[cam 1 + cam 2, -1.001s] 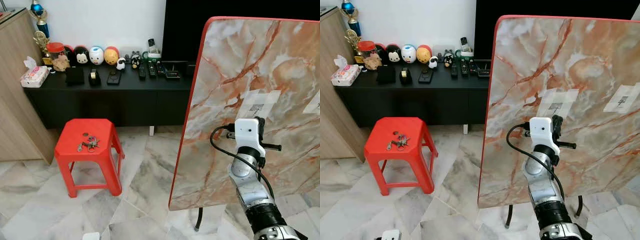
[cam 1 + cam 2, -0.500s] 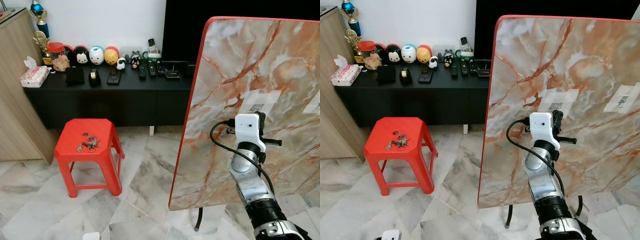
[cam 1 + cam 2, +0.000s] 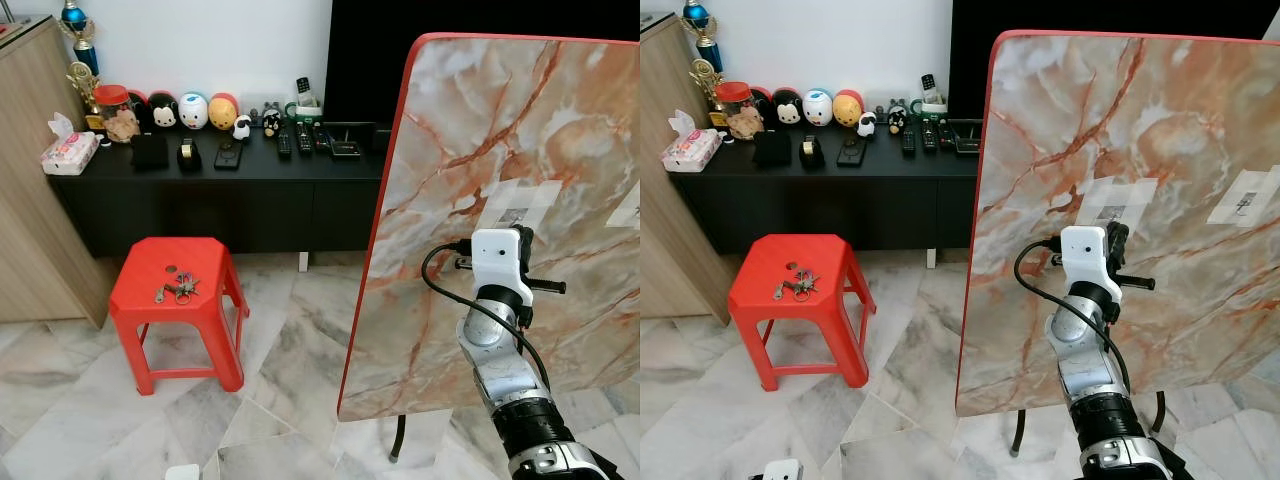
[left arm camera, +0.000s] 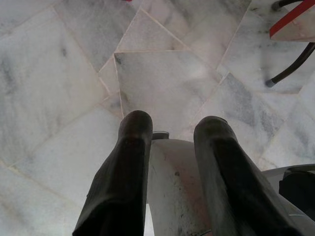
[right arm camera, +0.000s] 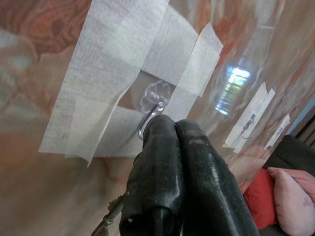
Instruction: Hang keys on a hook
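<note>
We see a big marble-patterned board (image 3: pixel 560 130) with a red edge standing upright; its far side runs out of the head views, so we cannot see all of it. To the left of the board and behind it runs a low black cabinet (image 3: pixel 200 200) crowded with small toys and remotes too small to tell apart. Well to the left of the board, on the floor, stands a red stool (image 3: pixel 215 265).

The right arm is raised against the face of the board. In the head views its black fingers show beside the white wrist housing (image 3: pixel 498 258). In the right wrist view, the right gripper (image 5: pixel 170 123) has its two fingers pressed tight together, tips right at the board. The left gripper (image 4: pixel 172 123) hangs low over the marble floor (image 4: pixel 59 73) near the board's foot, its fingers held apart and empty.

On the board, a patch of white tape (image 5: pixel 98 64) frames a small clear-backed wire hook (image 5: pixel 150 110), partly covered by the right fingertips. A second taped hook (image 5: pixel 247 125) sits farther along the board.

The keys (image 3: pixel 178 291) lie in a small bunch on the stool's seat, well apart from the board. A thin metal sliver (image 5: pixel 112 215) pokes out beside the right fingers; we cannot tell what it is, or whether it is gripped.
</note>
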{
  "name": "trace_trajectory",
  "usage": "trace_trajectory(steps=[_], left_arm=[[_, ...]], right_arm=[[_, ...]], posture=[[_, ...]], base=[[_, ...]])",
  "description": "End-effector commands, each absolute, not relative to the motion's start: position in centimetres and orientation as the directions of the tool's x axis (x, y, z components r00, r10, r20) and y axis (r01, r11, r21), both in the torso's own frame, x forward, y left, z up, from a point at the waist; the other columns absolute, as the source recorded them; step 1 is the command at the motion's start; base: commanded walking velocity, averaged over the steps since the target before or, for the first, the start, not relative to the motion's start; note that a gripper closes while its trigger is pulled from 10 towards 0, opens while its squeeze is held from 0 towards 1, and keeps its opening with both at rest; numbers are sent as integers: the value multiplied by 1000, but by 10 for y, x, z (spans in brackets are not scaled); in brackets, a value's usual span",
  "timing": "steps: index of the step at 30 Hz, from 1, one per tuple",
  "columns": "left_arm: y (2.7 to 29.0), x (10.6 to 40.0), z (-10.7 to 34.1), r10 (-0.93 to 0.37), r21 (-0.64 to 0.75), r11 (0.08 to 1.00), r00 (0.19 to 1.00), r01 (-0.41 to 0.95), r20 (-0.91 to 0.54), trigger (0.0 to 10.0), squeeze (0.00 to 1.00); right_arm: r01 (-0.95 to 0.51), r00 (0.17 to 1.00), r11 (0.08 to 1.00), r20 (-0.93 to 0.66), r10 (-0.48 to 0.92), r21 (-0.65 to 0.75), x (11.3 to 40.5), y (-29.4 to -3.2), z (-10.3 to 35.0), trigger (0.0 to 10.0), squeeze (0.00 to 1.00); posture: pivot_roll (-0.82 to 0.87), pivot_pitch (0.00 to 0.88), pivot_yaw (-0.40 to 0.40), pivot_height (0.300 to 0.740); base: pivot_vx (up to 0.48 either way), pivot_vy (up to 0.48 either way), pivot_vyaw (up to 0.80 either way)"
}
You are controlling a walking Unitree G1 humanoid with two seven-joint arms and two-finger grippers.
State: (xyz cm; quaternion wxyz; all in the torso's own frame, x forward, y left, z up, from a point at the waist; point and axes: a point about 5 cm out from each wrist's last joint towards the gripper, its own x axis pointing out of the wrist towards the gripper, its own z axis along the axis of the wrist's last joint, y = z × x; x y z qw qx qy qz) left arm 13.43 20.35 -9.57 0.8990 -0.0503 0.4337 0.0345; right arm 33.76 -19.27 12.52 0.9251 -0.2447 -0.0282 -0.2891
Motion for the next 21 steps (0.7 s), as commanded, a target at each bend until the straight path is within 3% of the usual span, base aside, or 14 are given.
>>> trace_trajectory(steps=[1, 21], left_arm=[[193, 118, -104, -21, -88, 992, 563, -92, -826, 10000, 0], [194, 118, -103, -19, -85, 992, 563, -92, -826, 10000, 0]], right_arm=[[548, 830, 711, 184, -526, -441, 339, -195, 126, 10000, 0], [546, 830, 707, 171, -531, -449, 342, -197, 125, 10000, 0]], posture=[[87, 0, -96, 740], [86, 0, -92, 740]], base=[[0, 0, 0], [0, 0, 0]])
